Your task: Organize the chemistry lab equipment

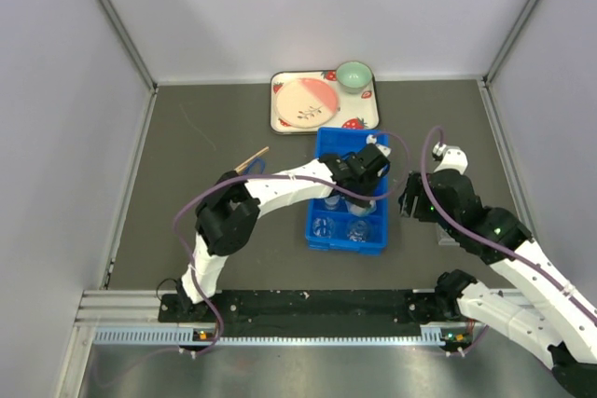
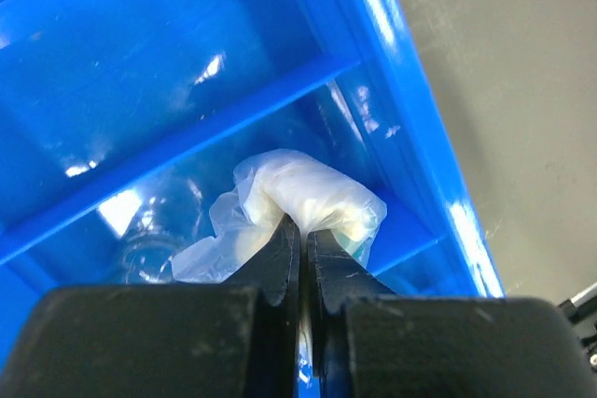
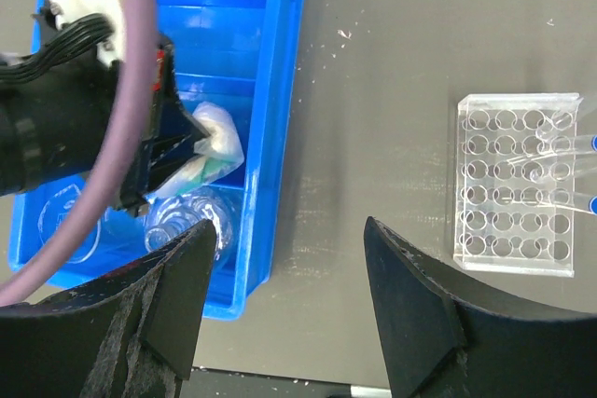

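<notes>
A blue divided bin (image 1: 313, 204) sits mid-table with small clear glass beakers (image 1: 325, 226) in its near compartments. My left gripper (image 2: 300, 226) is down inside the bin, shut on a crumpled clear plastic bag (image 2: 298, 188) with white and green inside. The bag also shows in the right wrist view (image 3: 216, 137), above a glass beaker (image 3: 182, 221). My right gripper (image 3: 289, 230) is open and empty, over bare table between the bin (image 3: 270, 137) and the clear tube rack (image 3: 513, 184). Blue-capped tubes (image 3: 569, 151) lie across the rack. A thin wooden stick (image 1: 252, 159) lies left of the bin.
A strawberry-print tray (image 1: 280, 116) with a pink plate (image 1: 306, 102) and a green bowl (image 1: 354, 75) stands just behind the bin. White walls enclose the table on three sides. The left arm's purple cable (image 3: 112, 137) hangs over the bin.
</notes>
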